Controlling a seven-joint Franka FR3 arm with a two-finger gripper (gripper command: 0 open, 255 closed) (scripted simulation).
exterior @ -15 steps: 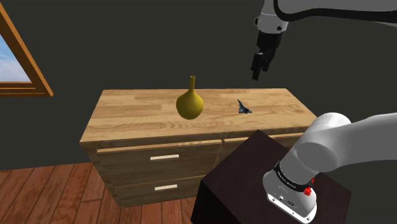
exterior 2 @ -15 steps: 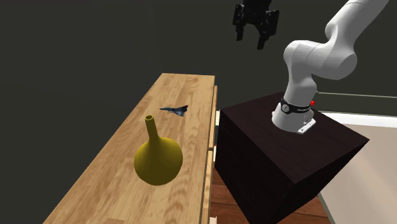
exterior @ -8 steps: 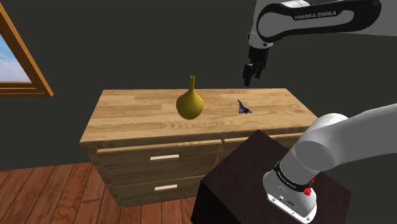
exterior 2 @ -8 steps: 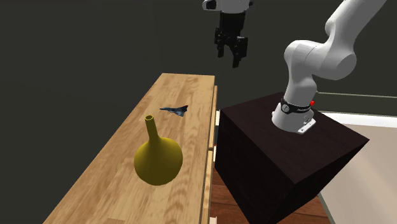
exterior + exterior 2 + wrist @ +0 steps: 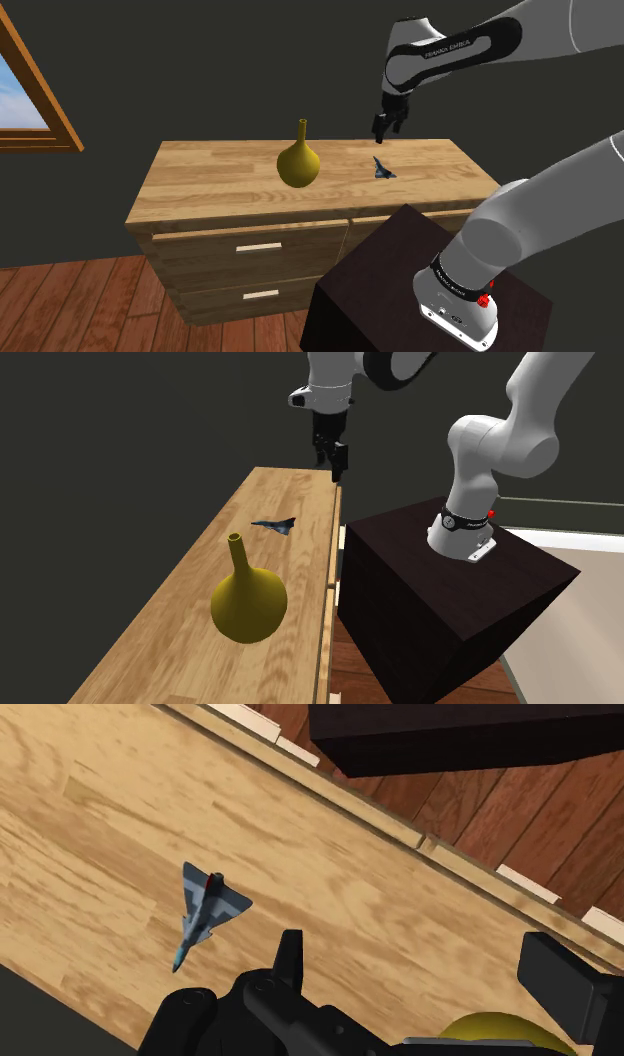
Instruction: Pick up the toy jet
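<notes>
Down below the gripper, fingers spread and holding nothing, the toy jet lies on the wooden dresser, just outside the finger gap.

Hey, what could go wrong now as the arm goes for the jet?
The jet lies beside the open gripper, not between its fingers, so a straight descent would likely miss it. It is small and flat on the dresser; the gripper might hit the wood or nudge it away.
</notes>
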